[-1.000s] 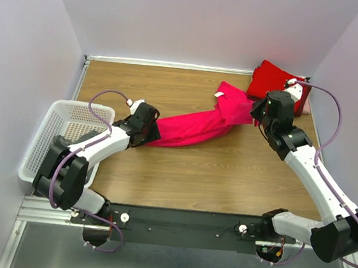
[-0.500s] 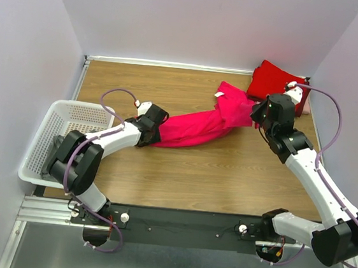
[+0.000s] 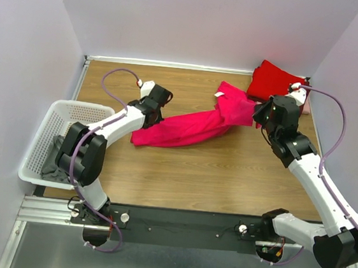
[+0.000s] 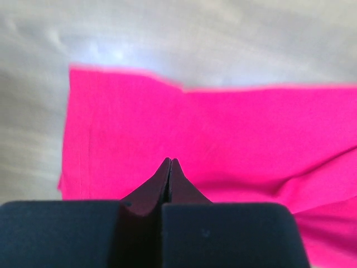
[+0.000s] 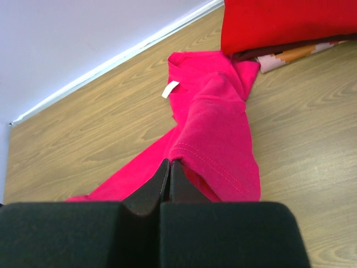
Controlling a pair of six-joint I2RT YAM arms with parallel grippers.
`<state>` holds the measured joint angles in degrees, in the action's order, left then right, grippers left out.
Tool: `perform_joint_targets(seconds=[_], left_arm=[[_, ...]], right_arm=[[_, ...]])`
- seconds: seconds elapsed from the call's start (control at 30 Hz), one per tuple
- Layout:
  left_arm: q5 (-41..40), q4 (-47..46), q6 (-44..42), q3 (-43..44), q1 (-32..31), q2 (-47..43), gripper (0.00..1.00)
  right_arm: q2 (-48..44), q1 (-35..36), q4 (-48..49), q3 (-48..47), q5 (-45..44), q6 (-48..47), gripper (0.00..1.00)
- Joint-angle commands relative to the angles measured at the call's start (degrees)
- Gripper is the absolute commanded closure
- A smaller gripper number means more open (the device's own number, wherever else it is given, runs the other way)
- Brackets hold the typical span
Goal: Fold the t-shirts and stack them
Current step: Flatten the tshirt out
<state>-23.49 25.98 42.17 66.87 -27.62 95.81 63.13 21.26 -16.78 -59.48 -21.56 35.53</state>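
Note:
A bright pink-red t-shirt (image 3: 192,126) lies stretched in a twisted band across the table, its white neck label (image 5: 170,89) facing up. My right gripper (image 5: 170,162) is shut on the hem of its right end (image 3: 256,114). My left gripper (image 4: 169,161) is shut above the shirt's flat left part (image 4: 212,134), and I see no cloth between its fingers. In the top view it hangs over the shirt's upper left edge (image 3: 149,121). A deeper red folded t-shirt (image 3: 275,80) sits in the back right corner.
A white lattice basket (image 3: 45,126) stands at the left edge with grey cloth (image 3: 53,169) in it. Under the red folded shirt lies a patterned orange and white cloth (image 5: 295,53). Walls close the table at the back and sides.
My left gripper has let go of the shirt's left end, shut, and moved toward the back. That end now lies flat on the table. The right arm has barely shifted.

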Motion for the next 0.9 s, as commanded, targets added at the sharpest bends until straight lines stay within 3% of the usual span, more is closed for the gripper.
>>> perform_joint_targets(seconds=[0.0, 0.03, 0.07, 0.13, 0.2, 0.4, 0.87], left_arm=[[1.15, 0.48, -3.76, 3.79, 1.51, -0.18, 1.00], [1.68, 0.57, -3.76, 3.44, 1.43, -0.62, 0.96], [2.21, 0.57, -3.59, 2.05, 1.42, -1.15, 0.86], [3.88, 0.22, -3.59, -0.15, 1.34, -3.25, 0.57], [4.15, -0.66, -4.03, -3.84, 0.90, -4.92, 0.47], [5.56, -2.07, -8.24, -8.86, -1.30, -7.22, 0.43], [6.96, -4.44, -10.09, -6.93, -2.27, 2.71, 0.42]], right_arm=[[-1.52, -0.51, -1.59, 0.24, 0.55, -1.25, 1.00], [-1.61, -0.60, -1.68, 0.42, 0.90, -1.25, 0.99], [-1.78, -0.51, -1.68, 0.60, 1.52, -1.25, 1.00], [-1.96, -0.60, -1.68, 1.38, 1.96, -0.81, 0.99], [-1.87, -0.51, -1.68, 1.83, 2.57, -0.46, 0.99], [-1.52, -0.51, -1.68, 2.62, 3.28, -0.46, 0.99], [-2.93, -0.60, -1.86, 3.76, 3.02, -0.81, 0.99]])
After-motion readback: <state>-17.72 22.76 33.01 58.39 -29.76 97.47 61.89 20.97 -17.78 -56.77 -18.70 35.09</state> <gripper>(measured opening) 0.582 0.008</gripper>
